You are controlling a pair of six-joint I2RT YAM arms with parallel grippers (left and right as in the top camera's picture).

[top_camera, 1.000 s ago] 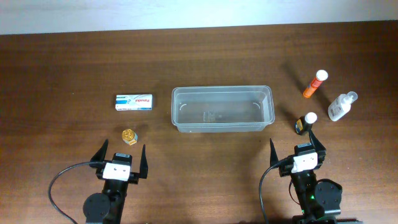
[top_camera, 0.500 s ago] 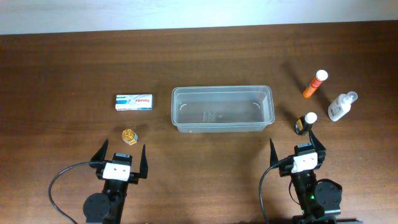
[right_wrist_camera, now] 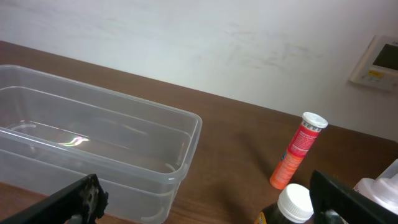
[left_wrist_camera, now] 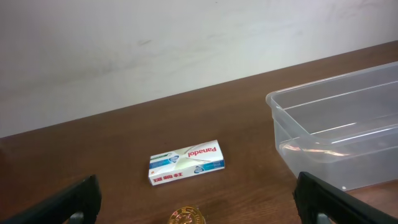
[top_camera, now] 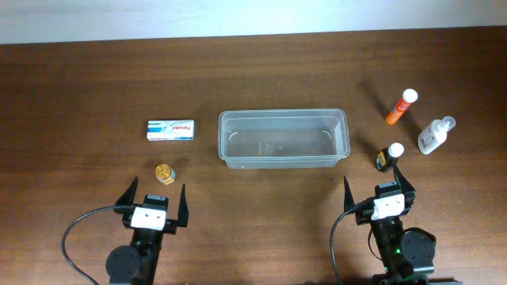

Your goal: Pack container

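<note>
Tabletop of dark wood, one, carries everything here. One container, clear and with nothing in it, sits at its middle, long side facing the arms. Two grippers rest on the near side of the container. The left gripper sits off its left end and the right gripper off its right end, both spread wide and holding nothing.

One white box lies flat, left of the container and apart from it. Three bottles stand to the container's right:
- an orange tube standing upright
- a clear bottle farther right, also standing upright
- a dark bottle with a white cap, nearest the container's right end

One small gold-lidded jar sits off the container's near left corner.

The left wrist view cuts the jar off at the bottom edge and the container at the right. In the right wrist view only the dark bottle's cap and shoulder show, and the clear bottle is a sliver at the edge. I cannot tell whether the right gripper's outer finger touches the dark bottle.
</note>
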